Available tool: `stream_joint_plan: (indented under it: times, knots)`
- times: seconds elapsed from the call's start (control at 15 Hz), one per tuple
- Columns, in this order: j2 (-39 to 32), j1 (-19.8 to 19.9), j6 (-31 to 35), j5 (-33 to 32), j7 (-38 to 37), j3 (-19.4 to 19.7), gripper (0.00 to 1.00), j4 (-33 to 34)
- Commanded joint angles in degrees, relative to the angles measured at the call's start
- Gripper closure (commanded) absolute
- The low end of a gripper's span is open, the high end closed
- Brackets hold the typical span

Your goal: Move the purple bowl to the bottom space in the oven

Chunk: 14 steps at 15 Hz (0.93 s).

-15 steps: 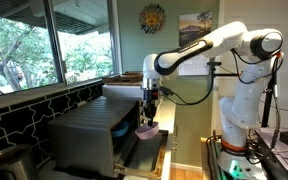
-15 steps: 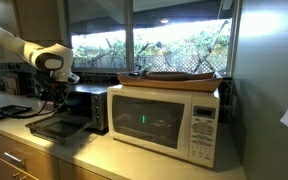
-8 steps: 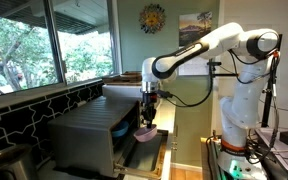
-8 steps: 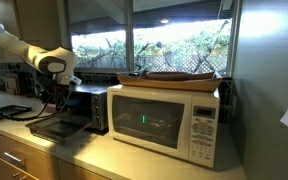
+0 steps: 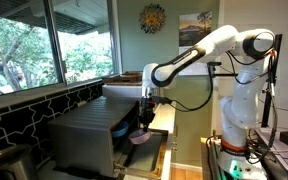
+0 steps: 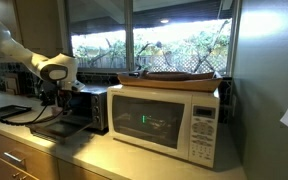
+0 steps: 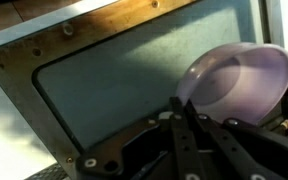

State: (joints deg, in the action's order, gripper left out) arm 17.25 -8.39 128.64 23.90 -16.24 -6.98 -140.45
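While the arm [image 5: 199, 50] swung lower over the last second, the gripper [image 5: 143, 118] dropped toward the mouth of the oven [image 5: 84, 135] and took the purple bowl [image 5: 140, 138] with it. Bowl now hangs lower and slightly closer to the opening, at 6 o'clock under the wrist, above the dropped oven door [image 5: 149, 157]. Same shift from the other side of the room: gripper [image 6: 56, 95] has slid toward 5 o'clock, nearer the open front. Fingers [image 7: 178, 118] are pinched on the bowl's rim. Wrist view puts the bowl at 2 o'clock from the fingertips, tilted, over the door's glass pane [image 7: 114, 85]; looks clear of the glass, can't be sure. Read on the task: bowl is airborne and outside the oven, not placed. The drop looks like lining up with the bottom level, so my guess is the next move is a low push inward, keeping the rim off the door. Shelf levels aren't visible from any angle here, so can't confirm the height match. Count: one purple bowl, one oven with one door down, one cream microwave [image 6: 169, 115] at 3 o'clock of the oven, one flat brown tray [image 6: 179, 76] on top of it, one arm, one gripper.
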Motion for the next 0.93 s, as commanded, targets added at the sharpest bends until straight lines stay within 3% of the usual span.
stream_joint_plan:
  times: [0.0, 0.4, 0.87]
  knots:
    - [-0.13, 1.78, 8.62, -2.57, -8.74, -2.83, 0.99, -2.81]
    - [-1.84, 4.2, 18.19, -10.9, -22.87, -6.48, 0.99, -4.84]
    - [-4.22, 5.17, 22.71, -17.27, -35.15, -7.87, 0.99, -4.35]
